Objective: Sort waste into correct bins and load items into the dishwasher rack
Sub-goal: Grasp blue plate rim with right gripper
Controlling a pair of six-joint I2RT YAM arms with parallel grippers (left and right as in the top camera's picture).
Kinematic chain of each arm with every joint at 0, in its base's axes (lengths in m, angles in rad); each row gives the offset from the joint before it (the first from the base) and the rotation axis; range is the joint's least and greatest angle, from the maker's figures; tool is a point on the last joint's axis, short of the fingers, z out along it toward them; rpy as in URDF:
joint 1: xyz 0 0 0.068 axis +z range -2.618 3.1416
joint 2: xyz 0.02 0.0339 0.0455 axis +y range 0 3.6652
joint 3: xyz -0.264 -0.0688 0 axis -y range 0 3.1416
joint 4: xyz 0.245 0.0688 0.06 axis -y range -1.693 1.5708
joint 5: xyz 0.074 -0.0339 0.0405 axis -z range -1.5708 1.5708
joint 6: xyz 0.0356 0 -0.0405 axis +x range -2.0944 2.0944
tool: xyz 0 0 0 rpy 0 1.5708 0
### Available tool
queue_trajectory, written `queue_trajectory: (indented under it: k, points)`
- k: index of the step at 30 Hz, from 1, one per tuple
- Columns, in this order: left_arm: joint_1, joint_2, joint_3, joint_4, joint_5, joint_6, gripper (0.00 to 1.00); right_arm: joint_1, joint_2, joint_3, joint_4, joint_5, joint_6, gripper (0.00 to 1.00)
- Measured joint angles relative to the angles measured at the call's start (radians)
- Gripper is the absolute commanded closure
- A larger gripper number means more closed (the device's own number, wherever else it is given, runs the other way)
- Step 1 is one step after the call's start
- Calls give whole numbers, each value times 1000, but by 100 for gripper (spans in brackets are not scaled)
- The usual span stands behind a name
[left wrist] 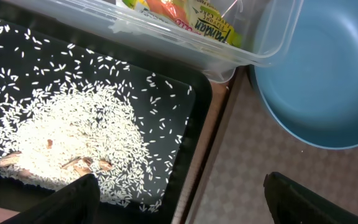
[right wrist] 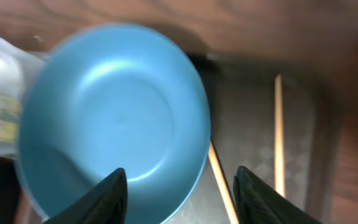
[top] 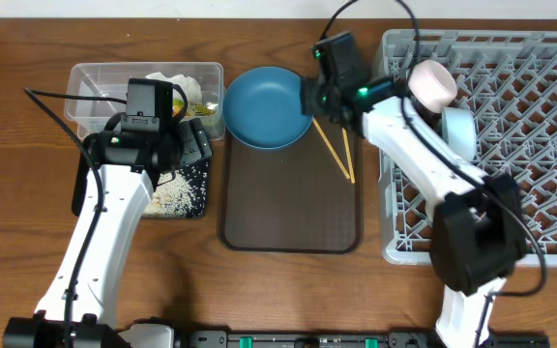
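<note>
Overhead, wooden table (top: pixel 17 242).

- Dishwasher rack (top: pixel 549 145): grey, on the right side of the table. A pale cup (top: pixel 433 84) sits in its far left corner. A light blue bowl (top: pixel 459 130) is just beside the cup, partly hidden by the right arm.
- Brown serving tray (top: pixel 288 203): centre of the table. The blue plate (top: pixel 264 106) rests across its far edge. Two wooden chopsticks (top: pixel 335 150) lie on the tray to the right of the plate, drawing close at their lower ends.
- Clear plastic tub (top: pixel 85 97): far left. It holds crumpled white tissue (top: pixel 172 79) and the yellow-green-orange snack wrapper (left wrist: pixel 204 22).
- Black tray (left wrist: pixel 179 118): just beside the tub on the near side. A heap of white rice grains (left wrist: pixel 61 137) lies in it, with a few brownish scraps among them.

Right gripper (right wrist: pixel 180 175): at the plate's right rim. Jaws are spread, one finger over the plate's face and the other over the brown tray, with the rim between them. The wrist view is blurred and I cannot tell whether either finger touches the plate. A gap shows on the tray side.

Left gripper (left wrist: pixel 180 190): hangs over the seam between the black tray and the brown tray. Jaws are spread wide, with nothing between them.
</note>
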Motion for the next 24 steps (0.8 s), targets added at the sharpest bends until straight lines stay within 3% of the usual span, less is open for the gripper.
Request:
queue_trajectory:
  k: [8,16,24]
  points:
    - [0,0,0,0,0,0,13,2,85,0,2,6,56,55]
    - [0,0,0,0,0,0,13,2,144,0,-3,8,74,82]
    - [0,0,0,0,0,0,13,2,144,0,-36,45,84,94]
